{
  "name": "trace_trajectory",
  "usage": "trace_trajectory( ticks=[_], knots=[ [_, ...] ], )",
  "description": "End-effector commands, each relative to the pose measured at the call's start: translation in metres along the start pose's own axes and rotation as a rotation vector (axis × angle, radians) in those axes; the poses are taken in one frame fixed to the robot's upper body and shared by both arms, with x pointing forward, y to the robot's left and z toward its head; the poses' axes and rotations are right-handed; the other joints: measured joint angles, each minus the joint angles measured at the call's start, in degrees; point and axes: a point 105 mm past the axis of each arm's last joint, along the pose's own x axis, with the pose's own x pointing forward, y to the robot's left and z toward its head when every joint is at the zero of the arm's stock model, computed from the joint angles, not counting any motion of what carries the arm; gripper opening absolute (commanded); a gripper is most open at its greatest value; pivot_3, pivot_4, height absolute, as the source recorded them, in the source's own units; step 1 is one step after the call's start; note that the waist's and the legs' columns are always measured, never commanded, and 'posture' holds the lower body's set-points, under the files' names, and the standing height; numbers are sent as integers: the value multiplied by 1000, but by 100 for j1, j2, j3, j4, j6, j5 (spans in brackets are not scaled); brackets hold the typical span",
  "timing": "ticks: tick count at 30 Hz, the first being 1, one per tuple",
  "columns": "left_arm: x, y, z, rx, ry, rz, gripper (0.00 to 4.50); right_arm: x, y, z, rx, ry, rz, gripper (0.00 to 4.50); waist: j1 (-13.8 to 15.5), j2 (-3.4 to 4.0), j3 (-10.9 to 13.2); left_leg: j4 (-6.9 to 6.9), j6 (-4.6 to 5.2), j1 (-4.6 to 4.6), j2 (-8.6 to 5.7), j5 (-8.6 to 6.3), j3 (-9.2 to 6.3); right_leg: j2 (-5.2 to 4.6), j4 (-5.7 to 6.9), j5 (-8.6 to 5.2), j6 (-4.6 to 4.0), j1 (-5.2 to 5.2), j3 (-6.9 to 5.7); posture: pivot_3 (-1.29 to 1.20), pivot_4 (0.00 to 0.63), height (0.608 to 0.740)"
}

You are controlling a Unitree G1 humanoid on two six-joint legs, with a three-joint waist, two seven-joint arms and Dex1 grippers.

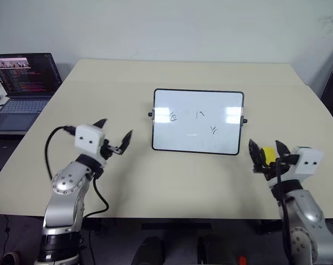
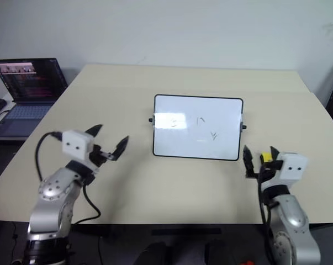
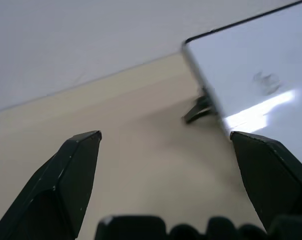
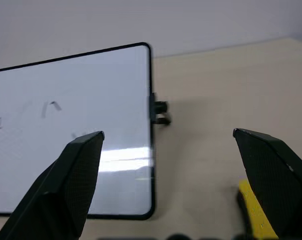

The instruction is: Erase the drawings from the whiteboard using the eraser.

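Two grippers hover open; my right gripper (image 1: 269, 149) has the eraser (image 1: 269, 155) below it, by its right finger, whiteboard (image 1: 198, 121) just ahead; my left gripper (image 1: 114, 135) stands beside its other edge.

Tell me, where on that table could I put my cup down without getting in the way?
The table is bare behind the whiteboard, up to its far edge, and along the near edge between the left gripper and right gripper. It is crowded beside the board's right end, where the eraser lies.
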Motion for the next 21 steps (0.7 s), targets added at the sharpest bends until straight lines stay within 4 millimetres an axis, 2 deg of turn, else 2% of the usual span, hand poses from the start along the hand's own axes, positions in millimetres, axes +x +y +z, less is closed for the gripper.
trace_trajectory(
  ticks=[1, 5, 8, 13, 16, 21],
  knots=[
    [9, -35, 22, -8, -46, -274, 4500, 4, -10, 17, -6, -33, -34, 4470, -23, 5, 3, -2, 0, 0, 2, 0, 0, -1, 0, -2, -1, -1, 1, 0, 150, 740],
    [22, -57, 41, 0, -67, -516, 4500, 7, -30, 23, -29, -17, -128, 4470, -33, 11, 7, -3, 0, -2, 7, -1, 5, 20, 3, -4, -2, -6, 1, 0, 150, 740],
    [29, -66, 49, 16, -79, -613, 4500, 9, -29, 22, 27, 10, -107, 4470, -36, 11, 7, -2, 1, -2, 7, -1, 8, 21, 1, -4, -1, -4, 4, 0, 150, 740],
    [30, -83, 48, 29, -79, -710, 4500, 17, -38, 26, -63, 21, -124, 4470, -121, 14, 8, -2, 7, 0, 6, -4, 17, 21, 2, -6, 3, -5, 11, 0, 150, 740],
    [27, -100, 41, 63, -62, -811, 4500, 21, -49, 24, -100, 63, -156, 4470, -137, 14, 8, -2, 7, -1, 7, -4, 15, 21, 2, -6, 3, -5, 10, 0, 150, 740],
    [20, -105, 36, 80, -25, -924, 4500, 28, -52, 7, -115, 229, -100, 4470, -140, 17, 10, -2, 8, -2, 7, -5, 16, 22, 2, -6, 2, -6, 11, 0, 150, 740]
  ],
)
